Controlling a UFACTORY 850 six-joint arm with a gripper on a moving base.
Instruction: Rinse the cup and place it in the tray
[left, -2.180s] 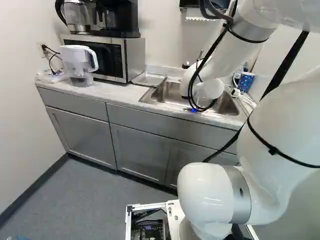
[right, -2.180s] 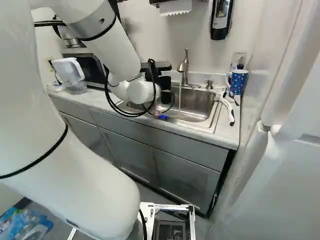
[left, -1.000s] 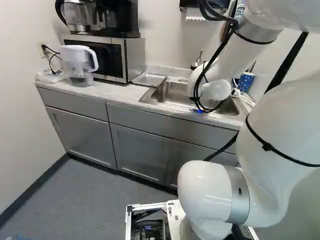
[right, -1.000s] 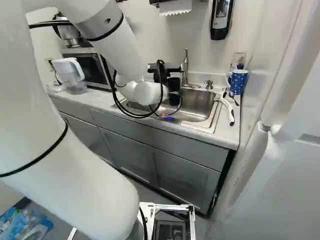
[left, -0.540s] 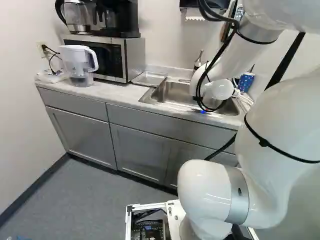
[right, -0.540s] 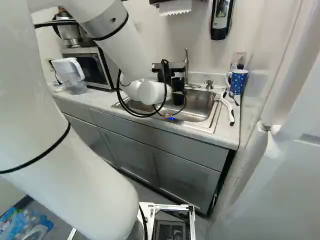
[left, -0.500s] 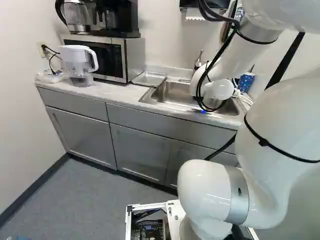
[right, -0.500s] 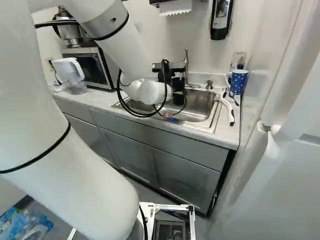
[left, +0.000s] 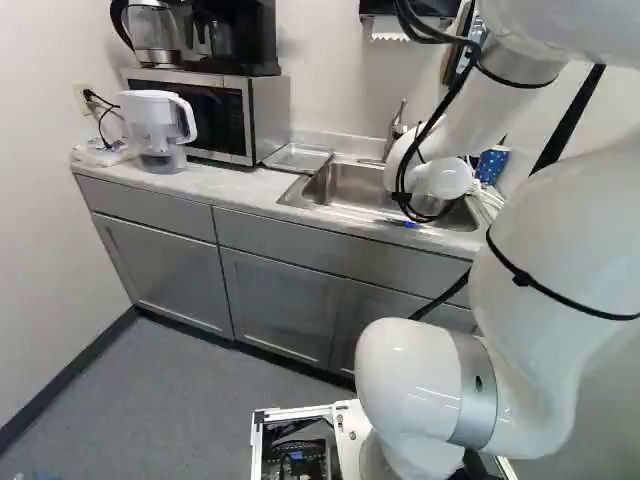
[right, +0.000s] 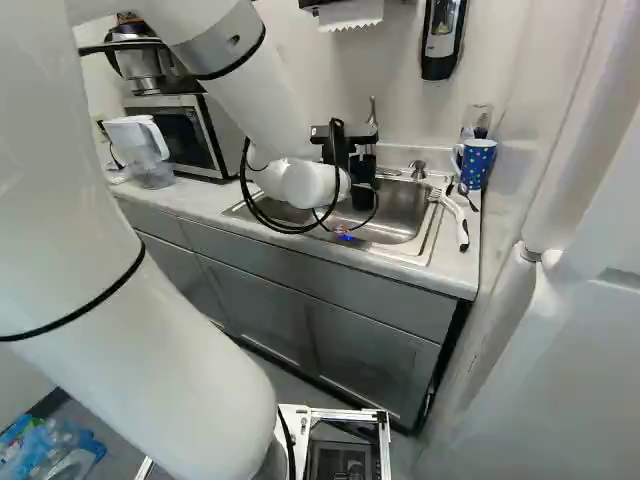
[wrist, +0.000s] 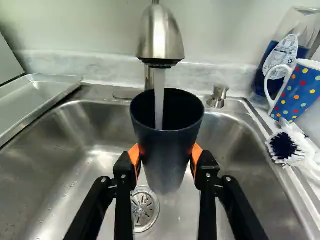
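My gripper (right: 345, 150) reaches over the sink (right: 395, 207) in the right base view, holding a dark cup (right: 363, 194). Up close in the wrist view, the gripper (wrist: 166, 155) is shut on the cup (wrist: 167, 165), orange pads against its two sides. The cup is roughly upright, mouth up, above the basin and drain. From the faucet (wrist: 161, 37) a stream of water (wrist: 159, 95) falls into its mouth. A shallow metal tray (left: 298, 158) lies on the counter beside the sink, near the microwave; the tray (wrist: 35, 95) also shows in the wrist view.
Right of the sink stand a dotted blue mug (wrist: 299, 90) and a soap bottle (wrist: 287, 50), with a white brush (wrist: 286, 145) along the sink's edge. A microwave (left: 225, 115) and water pitcher (left: 158, 130) stand farther left on the counter (left: 225, 185).
My arm has shifted rightward over the sink in both base views, carrying the cup with it, only slightly in the last half second. The base has stayed put.
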